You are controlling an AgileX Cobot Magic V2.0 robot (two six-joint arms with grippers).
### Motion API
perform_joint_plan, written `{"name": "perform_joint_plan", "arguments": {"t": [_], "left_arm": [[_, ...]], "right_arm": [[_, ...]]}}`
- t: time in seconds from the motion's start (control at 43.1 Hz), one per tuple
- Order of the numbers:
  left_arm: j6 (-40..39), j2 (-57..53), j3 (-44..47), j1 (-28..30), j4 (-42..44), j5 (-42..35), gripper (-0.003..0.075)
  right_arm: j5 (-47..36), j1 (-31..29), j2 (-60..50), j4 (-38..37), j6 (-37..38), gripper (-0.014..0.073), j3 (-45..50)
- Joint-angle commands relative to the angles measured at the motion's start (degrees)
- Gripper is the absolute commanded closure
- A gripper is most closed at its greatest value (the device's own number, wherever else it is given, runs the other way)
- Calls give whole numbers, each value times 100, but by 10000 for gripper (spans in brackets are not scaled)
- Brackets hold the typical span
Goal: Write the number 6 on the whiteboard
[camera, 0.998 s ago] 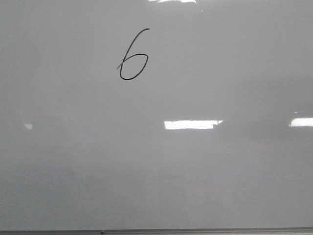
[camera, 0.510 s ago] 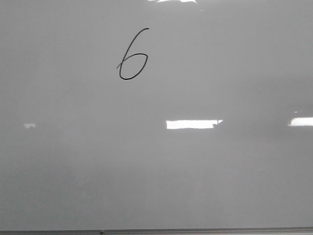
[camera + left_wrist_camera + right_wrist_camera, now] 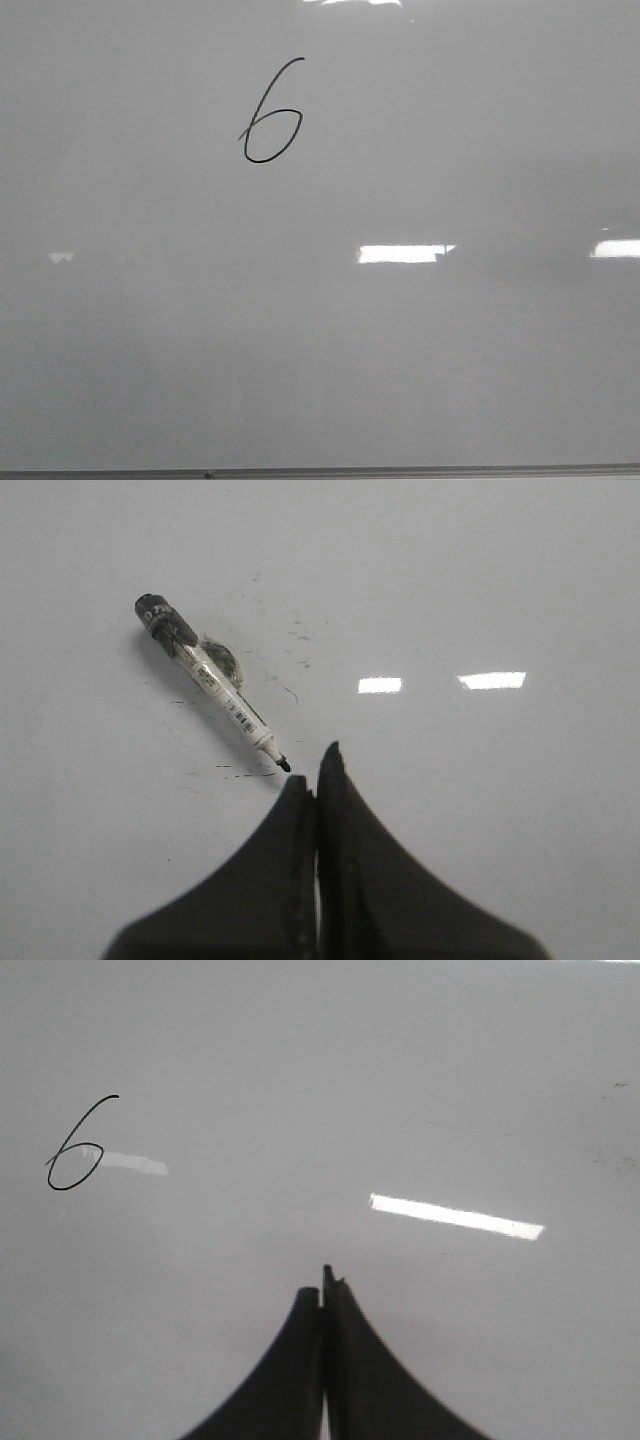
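Both black grippers, left (image 3: pixel 312 780) and right (image 3: pixel 324 1285), hovered pressed together and empty over the glossy grey-white whiteboard (image 3: pixel 420 380), bearing a thin black handwritten number 6 (image 3: pixel 270 115).

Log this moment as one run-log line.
6: drawn, loop closed | whiteboard: one digit | marker: uncapped, lying loose | left claw: shut, empty | right claw: shut, empty

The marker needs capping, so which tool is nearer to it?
Left. The left tool, shut, sits just beside the tip of the marker. The right tool, shut, shows no marker in its view.
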Motion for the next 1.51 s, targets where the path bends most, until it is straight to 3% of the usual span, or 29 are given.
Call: {"name": "perform_joint_plan", "arguments": {"t": [0.0, 0.348, 0.742, 0.905, 1.485], "left_arm": [[-62, -75, 33, 10, -30, -429, 741], [-62, -75, 33, 10, -30, -429, 741], [-62, -75, 33, 10, -30, -429, 741], [-62, -75, 33, 10, -30, -429, 741], [-62, -75, 33, 10, -30, -429, 741]], "right_arm": [[-477, -36, 54, -38, 0, 654, -148], [-657, -165, 54, -50, -59, 654, 138], [-1689, -1019, -484, 1106, -1046, 654, 2000], [-1305, -1065, -479, 1106, -1046, 654, 1998], [-1310, -1065, -479, 1106, -1046, 654, 1996]]}}
